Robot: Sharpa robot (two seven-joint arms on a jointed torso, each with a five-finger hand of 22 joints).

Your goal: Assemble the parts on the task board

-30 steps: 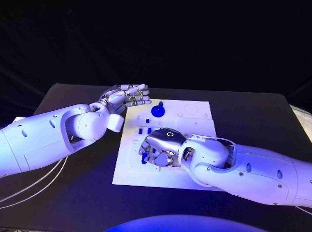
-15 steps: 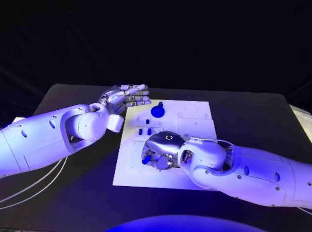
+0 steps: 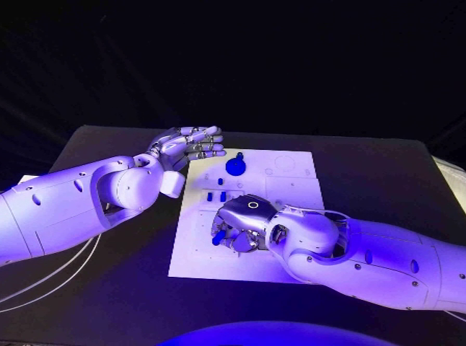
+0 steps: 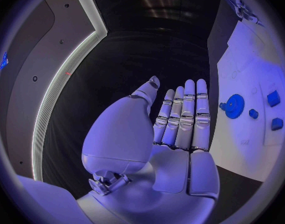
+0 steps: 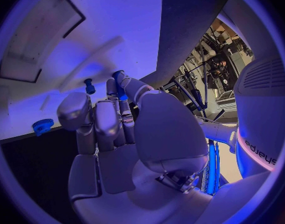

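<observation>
On the black counter (image 3: 379,173), your white task board (image 3: 296,162) is holding a blue gear (image 3: 235,166) and loose pegs (image 3: 216,195); most assembly remains. Your right robot hand (image 3: 236,225) is pinching a blue peg (image 3: 218,236) over the board; your left robot hand (image 3: 190,143) is hovering empty, fingers straight, beside it.

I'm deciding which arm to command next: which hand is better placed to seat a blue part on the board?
Probably the right. The right hand is down over the task board and appears to pinch a blue part. The left hand hovers off the board's far left corner, holding nothing.
</observation>
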